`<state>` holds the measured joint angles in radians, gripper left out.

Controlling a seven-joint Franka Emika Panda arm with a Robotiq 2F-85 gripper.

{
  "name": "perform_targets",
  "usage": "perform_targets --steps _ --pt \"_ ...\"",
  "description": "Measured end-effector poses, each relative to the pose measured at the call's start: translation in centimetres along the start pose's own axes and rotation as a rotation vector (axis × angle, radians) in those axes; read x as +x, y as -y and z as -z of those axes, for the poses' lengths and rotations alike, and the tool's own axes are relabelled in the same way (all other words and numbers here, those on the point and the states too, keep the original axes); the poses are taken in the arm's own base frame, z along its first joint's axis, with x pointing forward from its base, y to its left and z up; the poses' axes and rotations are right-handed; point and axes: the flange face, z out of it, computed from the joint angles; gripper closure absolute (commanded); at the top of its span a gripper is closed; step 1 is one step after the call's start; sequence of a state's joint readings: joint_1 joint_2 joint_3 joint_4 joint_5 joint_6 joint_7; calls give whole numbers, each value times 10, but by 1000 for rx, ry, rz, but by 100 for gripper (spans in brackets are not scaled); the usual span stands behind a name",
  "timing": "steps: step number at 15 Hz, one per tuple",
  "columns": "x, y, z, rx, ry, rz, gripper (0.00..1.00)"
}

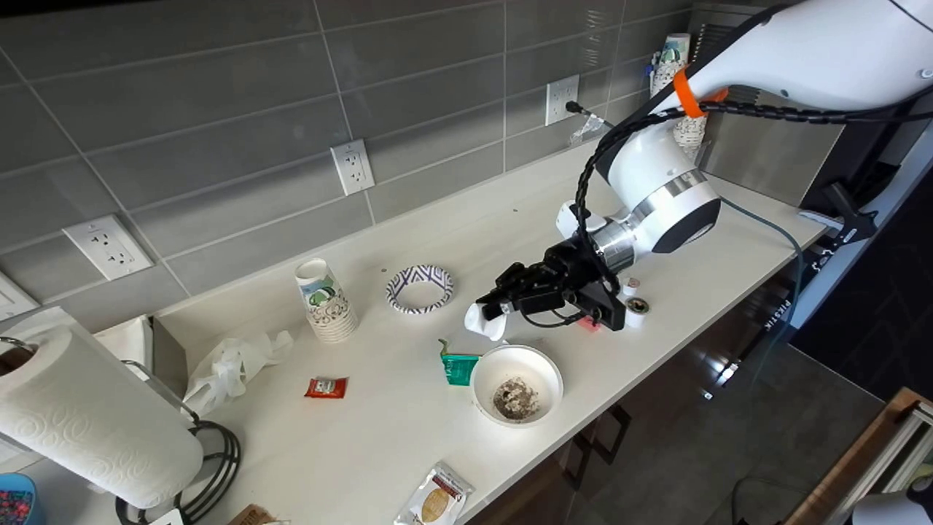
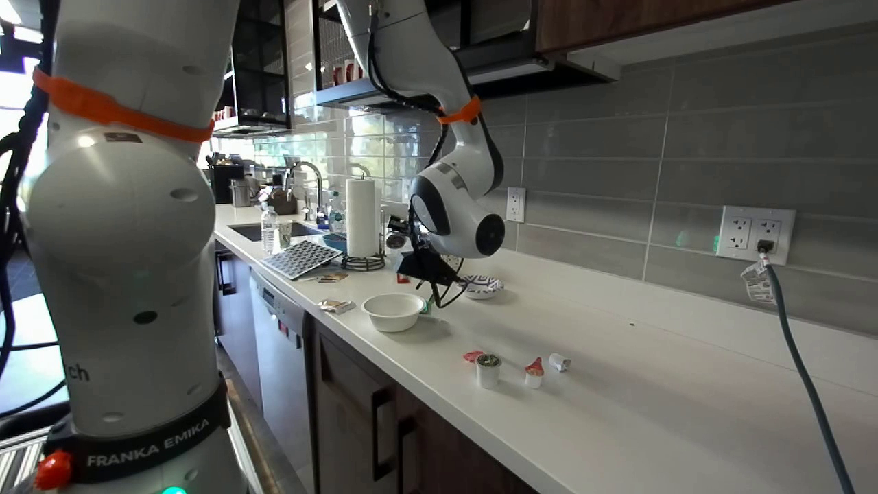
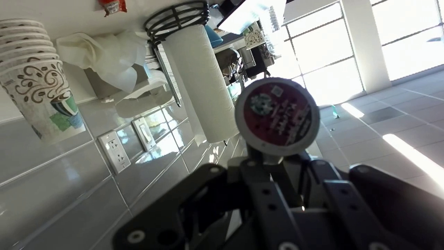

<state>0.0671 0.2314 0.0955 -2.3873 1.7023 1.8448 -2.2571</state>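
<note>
- Paper towels (image 1: 102,430) stand at the far left in an exterior view, bounding that end of the table (image 1: 342,452).
- Stacked cups (image 1: 326,302) stand before the wall (image 1: 233,204), with a red packet (image 1: 326,387) in front.
- Patterned bowl (image 1: 419,274) comes next; a wide gap separates it from a wrapped packet (image 1: 435,497) near the front edge.
- Green packet (image 1: 460,370) lies just beside the white bowl (image 1: 525,362); whether they touch, I cannot tell.
- Coffee pod (image 1: 482,323) sits at the end of the gripper (image 1: 494,309), apparently above the table, seen between the two bowls; the wrist view shows its printed lid facing the camera.
- Gripper is closed around the pod. The step in hand looks like carrying or tipping it near the white bowl; which, I cannot tell. A next move calls for a firm hold and enough height to pass the bowl's rim.
- White bowl, with brown and pale bits inside, sits near the table's front edge, so a forward nudge is risky.
- Small tubs (image 2: 488,371) lie right of it in both exterior views, narrowing room there.
</note>
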Motion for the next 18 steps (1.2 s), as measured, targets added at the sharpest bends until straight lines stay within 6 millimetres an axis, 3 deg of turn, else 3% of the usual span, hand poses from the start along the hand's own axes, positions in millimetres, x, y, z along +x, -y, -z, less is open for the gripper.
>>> perform_targets --steps 5,14,18 --pt "8 4 2 91 -111 8 94" --pt "-9 -1 14 130 -204 39 94" --pt "-7 0 16 140 -239 64 94"
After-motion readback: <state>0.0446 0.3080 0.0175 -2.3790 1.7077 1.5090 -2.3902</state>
